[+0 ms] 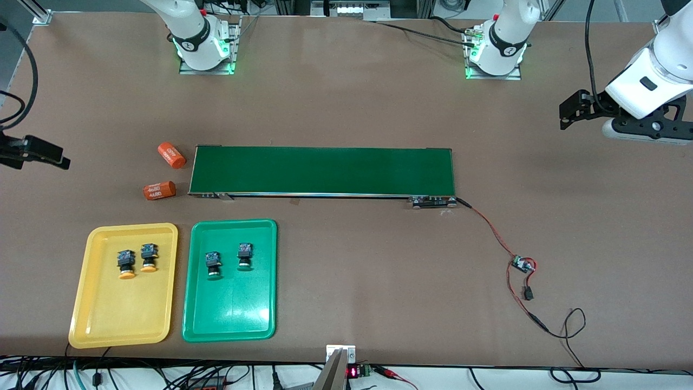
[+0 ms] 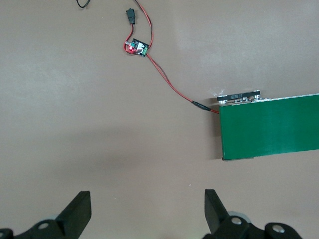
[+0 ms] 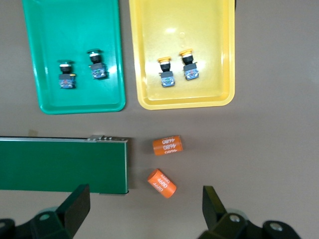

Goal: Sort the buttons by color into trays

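Both grippers spread wide and holding nothing – buttons sorted into their trays

The left gripper [image 2: 147,211] hangs with fingers apart over bare table off the conveyor belt's [image 1: 322,170] left-arm end, near a small circuit board [image 1: 522,264] on red wires; the right gripper [image 3: 144,209], also released, is over the table at the belt's right-arm end, above two orange cylinders [image 3: 164,164] with white print. Nearer the front camera than the belt sit the trays, side by side – the yellow tray [image 1: 97,325] holding two yellow-capped buttons [image 1: 136,260], the green tray [image 1: 230,319] holding two green-capped buttons [image 1: 228,258], each pair side by side
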Robot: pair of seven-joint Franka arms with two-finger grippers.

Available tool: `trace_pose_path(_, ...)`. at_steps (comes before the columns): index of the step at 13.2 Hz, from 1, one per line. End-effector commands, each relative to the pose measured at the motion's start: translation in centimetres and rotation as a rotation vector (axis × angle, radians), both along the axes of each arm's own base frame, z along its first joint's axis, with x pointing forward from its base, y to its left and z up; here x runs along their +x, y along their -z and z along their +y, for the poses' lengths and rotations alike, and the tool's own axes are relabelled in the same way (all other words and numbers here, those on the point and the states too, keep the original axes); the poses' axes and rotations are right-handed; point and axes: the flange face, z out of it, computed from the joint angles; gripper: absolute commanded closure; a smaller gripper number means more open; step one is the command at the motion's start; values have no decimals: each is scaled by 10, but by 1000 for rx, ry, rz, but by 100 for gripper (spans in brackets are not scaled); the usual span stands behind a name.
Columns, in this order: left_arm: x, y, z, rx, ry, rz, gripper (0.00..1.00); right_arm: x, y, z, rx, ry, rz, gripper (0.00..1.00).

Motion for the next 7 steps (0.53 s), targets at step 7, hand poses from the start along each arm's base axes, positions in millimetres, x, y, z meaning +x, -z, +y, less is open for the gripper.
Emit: trace_pose_path(7, 0, -7, -2, 19, 10, 2, 0, -41, -13, 12, -19, 0, 11, 0)
